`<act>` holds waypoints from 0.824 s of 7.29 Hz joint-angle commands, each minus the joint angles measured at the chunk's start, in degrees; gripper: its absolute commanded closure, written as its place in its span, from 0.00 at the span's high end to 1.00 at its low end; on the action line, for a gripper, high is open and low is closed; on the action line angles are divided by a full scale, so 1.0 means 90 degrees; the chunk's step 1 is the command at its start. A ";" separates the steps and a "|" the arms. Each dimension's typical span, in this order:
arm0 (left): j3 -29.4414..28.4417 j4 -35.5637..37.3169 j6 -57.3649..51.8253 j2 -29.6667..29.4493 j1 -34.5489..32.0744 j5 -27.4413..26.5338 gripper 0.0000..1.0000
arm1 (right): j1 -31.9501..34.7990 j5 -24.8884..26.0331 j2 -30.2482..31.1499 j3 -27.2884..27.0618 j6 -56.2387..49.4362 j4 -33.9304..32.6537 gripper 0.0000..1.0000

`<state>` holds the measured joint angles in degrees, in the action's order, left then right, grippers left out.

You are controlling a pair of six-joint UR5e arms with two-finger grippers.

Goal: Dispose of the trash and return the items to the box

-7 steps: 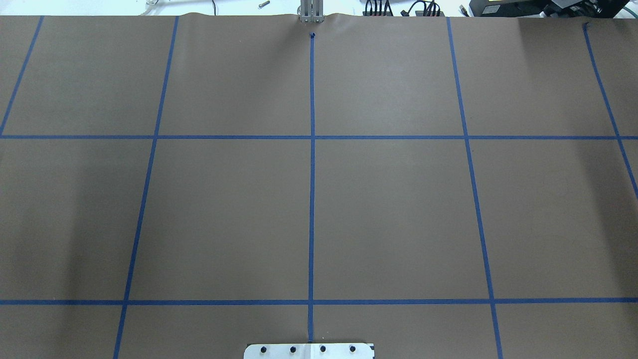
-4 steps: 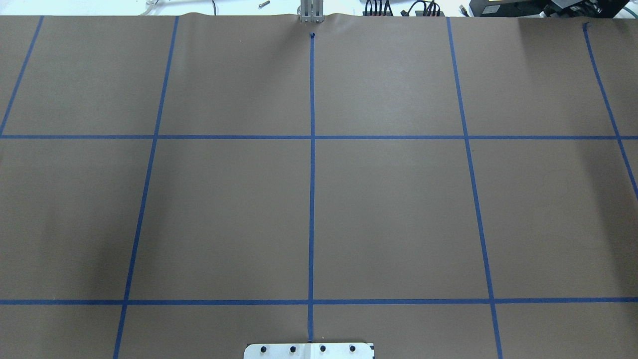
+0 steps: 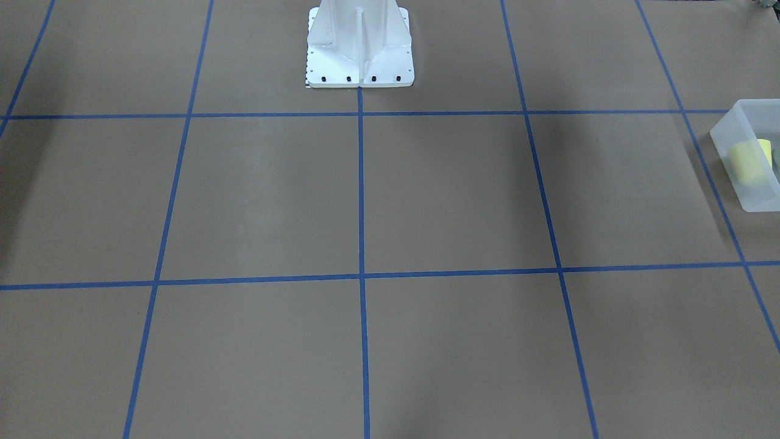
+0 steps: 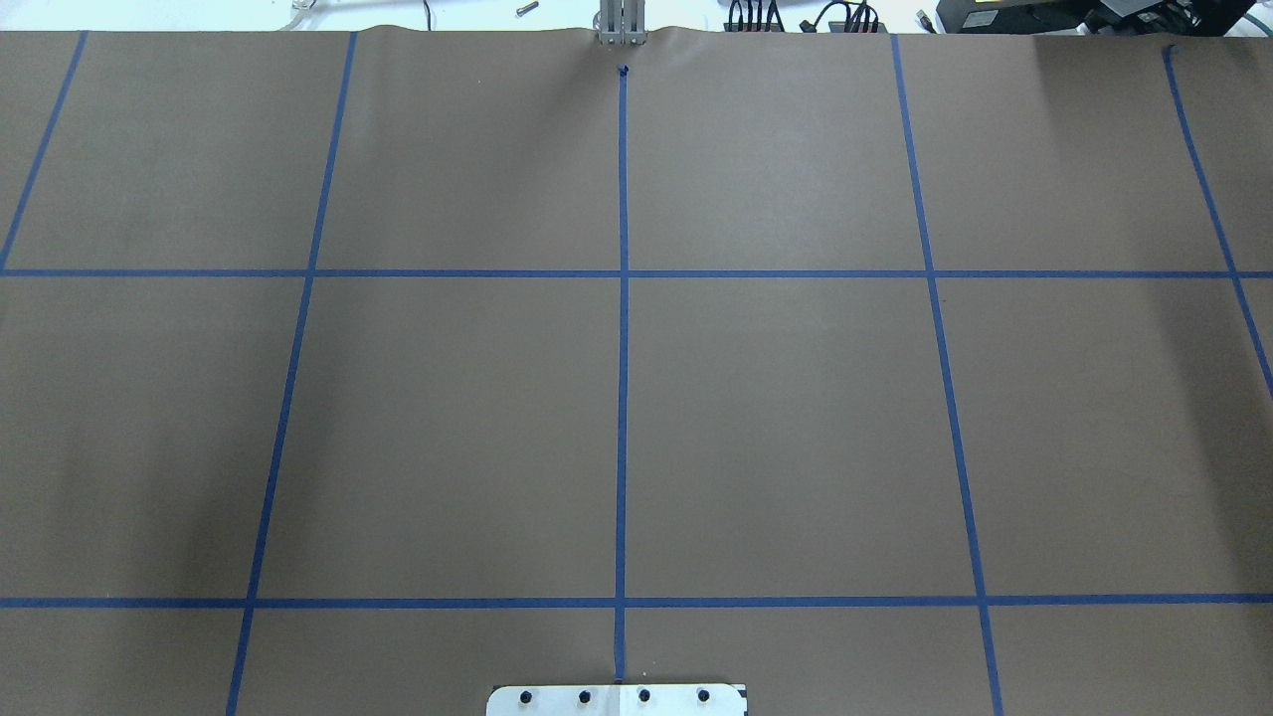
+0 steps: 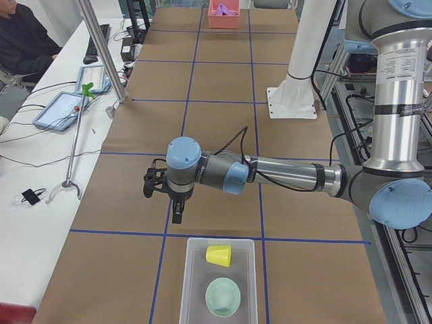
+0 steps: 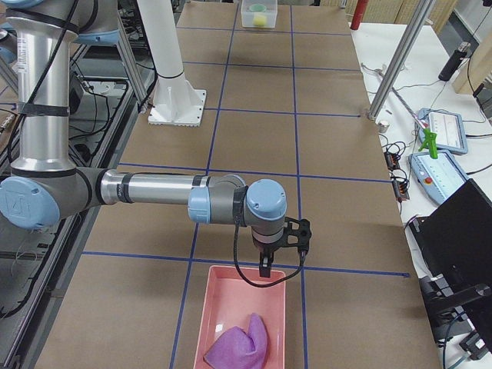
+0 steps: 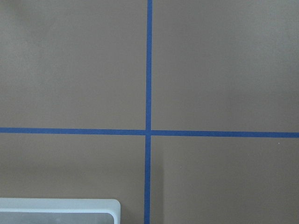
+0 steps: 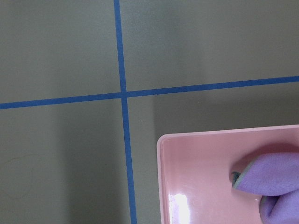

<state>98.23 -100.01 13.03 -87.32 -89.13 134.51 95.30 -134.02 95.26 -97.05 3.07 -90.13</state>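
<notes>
The box [image 5: 189, 277], a frosted translucent bin, stands at the table's end on my left. The yellow cup [image 5: 218, 255] and the mint-green bowl [image 5: 223, 297] lie inside it. The front-facing view shows the box [image 3: 755, 195] with the cup [image 3: 748, 161] at its right edge. A corner of the box [image 7: 60, 205] shows in the left wrist view. My left gripper [image 5: 165, 199] hangs above the table just beside the box. My right gripper [image 6: 283, 254] hangs over the near rim of a pink tray [image 6: 246, 296]. I cannot tell whether either gripper is open or shut.
The pink tray holds a purple cloth [image 6: 238, 342] and also shows in the right wrist view [image 8: 201, 172] with the cloth [image 8: 273, 182]. The white robot base [image 3: 359, 49] stands mid-table at my edge. Brown paper with blue tape lines covers the table. An operator sits beyond the table's far side.
</notes>
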 commanded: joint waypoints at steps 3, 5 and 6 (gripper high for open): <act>-0.0036 0.0009 -0.0002 0.0112 -0.0008 -0.0004 0.99 | -0.0041 0.0008 0.0021 0.0003 0.0001 -0.0015 1.00; -0.0123 -0.0001 -0.0002 0.0103 -0.0008 -0.0004 0.99 | -0.0177 0.0028 -0.0008 -0.0007 0.0001 -0.0005 1.00; -0.0123 -0.0001 -0.0012 0.0102 -0.0008 -0.0004 0.99 | -0.0227 0.0028 -0.0018 -0.0007 0.0001 -0.0005 1.00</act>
<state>97.31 -99.99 12.99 -86.36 -89.19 134.47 93.94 -133.83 95.26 -97.08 3.08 -90.19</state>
